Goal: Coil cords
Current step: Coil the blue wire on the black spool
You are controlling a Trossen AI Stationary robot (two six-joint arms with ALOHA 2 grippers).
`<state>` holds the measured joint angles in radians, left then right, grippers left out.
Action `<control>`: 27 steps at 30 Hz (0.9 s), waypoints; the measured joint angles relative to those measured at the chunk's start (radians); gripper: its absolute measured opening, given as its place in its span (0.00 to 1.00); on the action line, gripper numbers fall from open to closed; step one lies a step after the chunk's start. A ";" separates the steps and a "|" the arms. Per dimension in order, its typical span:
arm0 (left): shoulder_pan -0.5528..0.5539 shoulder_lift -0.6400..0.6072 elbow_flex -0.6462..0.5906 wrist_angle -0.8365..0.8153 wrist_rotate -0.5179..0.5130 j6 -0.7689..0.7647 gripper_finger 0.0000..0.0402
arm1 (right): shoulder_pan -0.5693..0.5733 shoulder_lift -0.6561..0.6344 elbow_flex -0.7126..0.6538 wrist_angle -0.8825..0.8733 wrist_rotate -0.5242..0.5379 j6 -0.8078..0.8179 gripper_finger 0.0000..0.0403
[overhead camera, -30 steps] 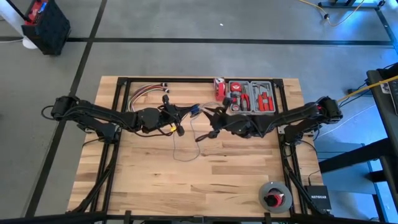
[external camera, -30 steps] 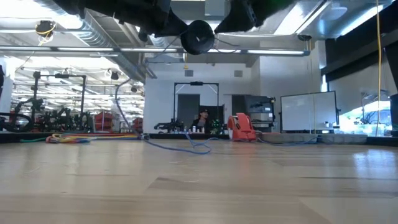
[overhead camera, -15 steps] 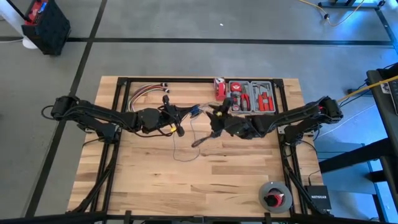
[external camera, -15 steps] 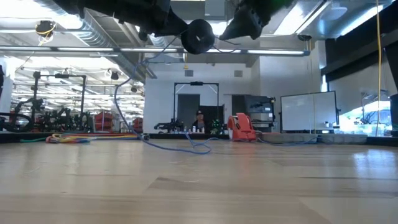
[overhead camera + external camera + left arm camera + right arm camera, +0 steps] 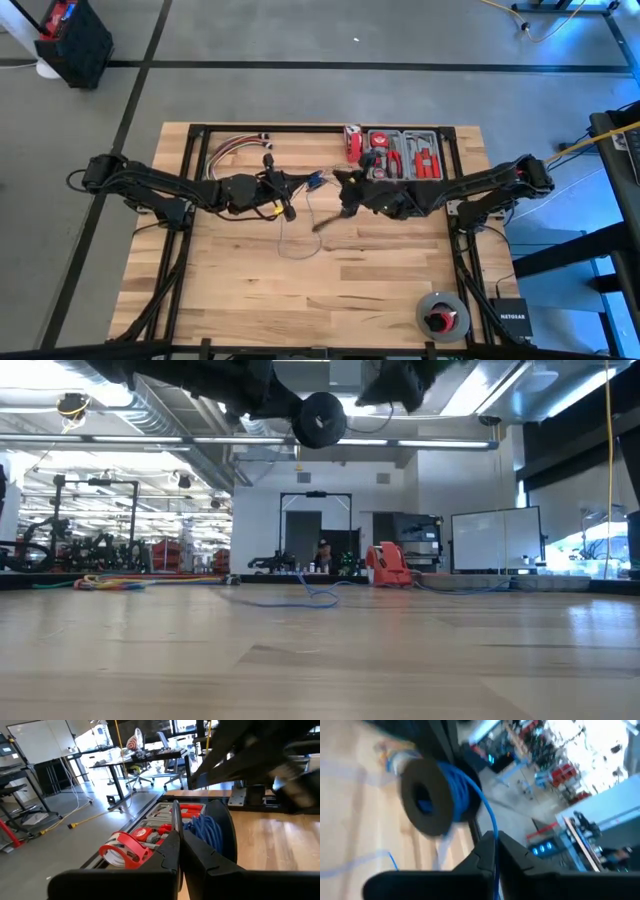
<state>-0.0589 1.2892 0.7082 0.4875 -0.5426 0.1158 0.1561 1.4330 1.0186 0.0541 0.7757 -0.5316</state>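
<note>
A thin blue cord is partly wound on a small black spool (image 5: 314,180), which is held up over the table's far middle. Its loose end lies in loops (image 5: 295,243) on the wood, which also show in the low view (image 5: 300,598). My left gripper (image 5: 298,183) is shut at the spool (image 5: 222,822). My right gripper (image 5: 343,192) stands just right of the spool and is shut on a strand of the cord. In the low view the spool (image 5: 320,420) hangs high above the table. My left gripper holds the black spool level from the table's left, lifted clear of the wood. Its own shut fingers (image 5: 172,845) hide which part of the spool they are on. My right gripper pinches one strand of the blue cord (image 5: 493,822) between its two fingers. The strand runs in a curve from the spool's winding (image 5: 457,785) to the fingers, which point at the spool from the table's right.
A tray of red-handled tools (image 5: 405,158) and a red tape measure (image 5: 352,140) sit at the far edge. A bundle of red, yellow and white wires (image 5: 235,150) lies far left. A grey reel (image 5: 442,317) sits near the right front corner.
My right gripper has shut on the cord beside the spool. The strand that hung from the spool down to the table in the low view no longer shows there. The loops on the wood stay put.
</note>
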 joint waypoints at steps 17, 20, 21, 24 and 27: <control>0.000 0.000 0.000 0.021 0.001 -0.019 0.01 | 0.140 0.095 -0.001 -0.281 -0.114 0.210 0.04; 0.000 0.000 0.000 0.021 0.001 -0.008 0.01 | 0.122 0.128 -0.001 -0.300 -0.115 0.347 0.13; 0.000 0.000 0.000 0.021 0.000 -0.005 0.01 | 0.123 0.133 -0.001 -0.299 -0.115 0.366 0.16; -0.002 0.000 0.000 0.021 0.001 0.013 0.01 | 0.145 0.128 0.044 -0.389 -0.149 0.368 0.28; -0.010 0.000 0.000 0.018 0.000 0.048 0.01 | 0.192 0.104 0.177 -0.611 -0.183 0.405 0.37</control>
<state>-0.0689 1.2888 0.7082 0.5060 -0.5423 0.1642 0.3477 1.5368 1.1955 -0.5568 0.5925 -0.1263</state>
